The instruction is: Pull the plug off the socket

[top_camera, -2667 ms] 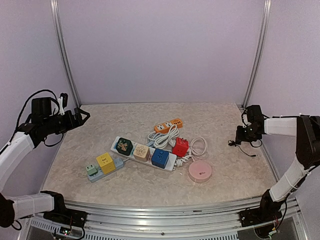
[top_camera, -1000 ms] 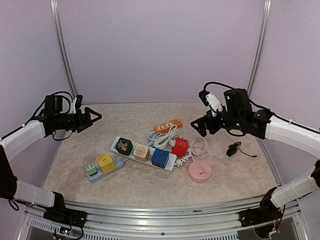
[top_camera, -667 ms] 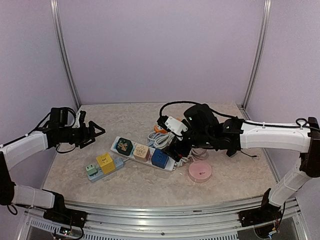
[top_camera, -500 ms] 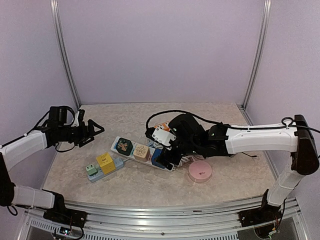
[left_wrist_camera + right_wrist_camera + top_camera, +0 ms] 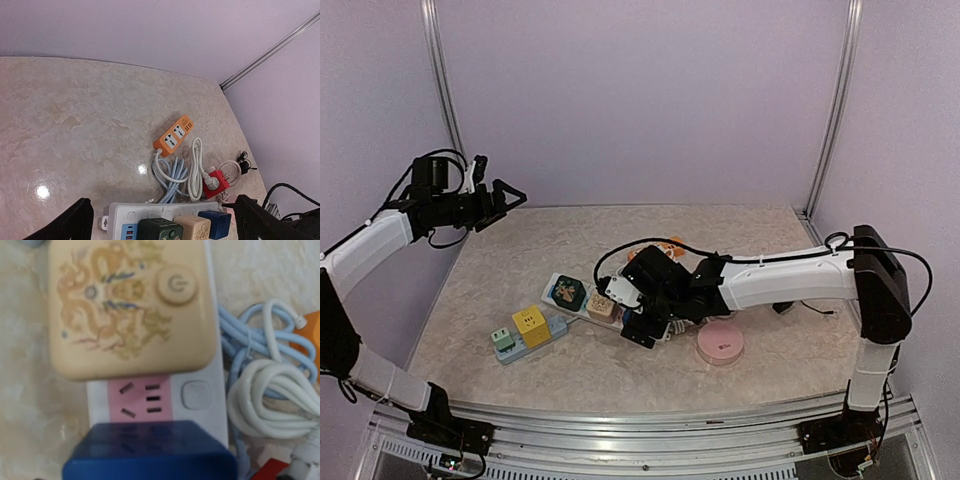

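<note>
Blue cube plug [image 5: 150, 452] is seated in the white power strip [image 5: 216, 400], at the end of the strip next to the coiled white cable [image 5: 270, 395]. One bare pink socket face [image 5: 142, 397] on the strip separates it from the beige cube plug [image 5: 130, 305].

**Gripper state**
- The right gripper [image 5: 642, 325] is low over the strip, directly above the Blue cube plug. The jaws are wide apart, and they do not hold anything.
- The left gripper [image 5: 505, 200] is raised well away from the strip, with its jaws spread wide and nothing between them.

**Procedure for the grasp (judgement)**
1. Confirm that the jaws are spread wider than the Blue cube plug before you descend.
2. Centre the jaws on two opposite flat sides of the plug. Keep one finger over the pink socket face so that it stays clear of the beige cube plug.
3. Keep the other finger off the white cable beside the strip.
4. Close low on the plug body for a firm hold.
5. Pull straight away from the strip face, along the pins. Do not rock the plug sideways.

**Caution**
Nothing visibly holds the strip down, so it will probably lift with the plug. Consider pressing the left gripper onto the strip's far end, beside the dark green cube plug [image 5: 567, 292].
</note>
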Motion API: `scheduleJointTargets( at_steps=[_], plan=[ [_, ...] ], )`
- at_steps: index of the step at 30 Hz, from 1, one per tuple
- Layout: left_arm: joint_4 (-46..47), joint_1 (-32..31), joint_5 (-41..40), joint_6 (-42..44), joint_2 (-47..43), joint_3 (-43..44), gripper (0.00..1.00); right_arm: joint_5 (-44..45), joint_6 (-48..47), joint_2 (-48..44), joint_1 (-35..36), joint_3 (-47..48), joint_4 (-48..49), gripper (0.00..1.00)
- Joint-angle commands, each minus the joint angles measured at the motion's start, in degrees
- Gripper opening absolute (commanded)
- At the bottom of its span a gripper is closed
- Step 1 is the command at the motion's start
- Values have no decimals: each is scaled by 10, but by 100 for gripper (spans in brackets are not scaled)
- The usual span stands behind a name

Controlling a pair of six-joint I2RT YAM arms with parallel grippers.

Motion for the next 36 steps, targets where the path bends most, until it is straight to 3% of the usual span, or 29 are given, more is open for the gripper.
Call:
scheduleJointTargets(
  at_steps=[1,13,19,23,31,36],
  plan=[
    [-8,14,3,28,-4,-2,96,18,6,32,0,27,-38,99],
    [-17,29,5,39,-18,-17,97,-18,33,53,-13,45,-39,55],
    [-29,29,36,41,7,-13,98,-73,33,27,-29,19,-3,26],
    [-30,29,59,33,31,-13,99,-95,44,13,-42,3,23,0],
    [-35,29,98,6,112,-18,97,-151,84,-35,-71,-57,105,0],
    [-23,28,147,-17,173,-24,87,-160,95,-43,-75,-68,122,0]
  ],
)
